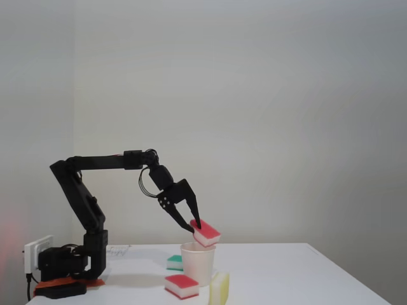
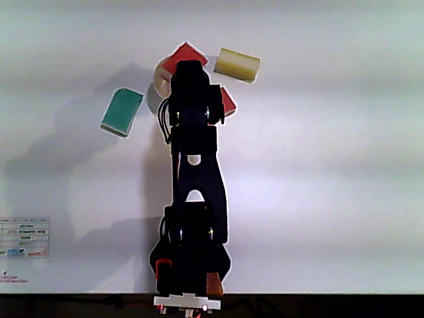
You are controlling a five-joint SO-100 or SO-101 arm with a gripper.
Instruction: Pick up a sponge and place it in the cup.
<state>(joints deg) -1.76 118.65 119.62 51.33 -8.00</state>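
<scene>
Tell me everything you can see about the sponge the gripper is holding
The held sponge is a small block with a red-pink top over a thicker white base, foamy looking. The gripper pinches its upper left end, so it hangs tilted, red side up, just above the white cup's rim, not yet inside. In the other view its red top overlaps the cup.
</scene>
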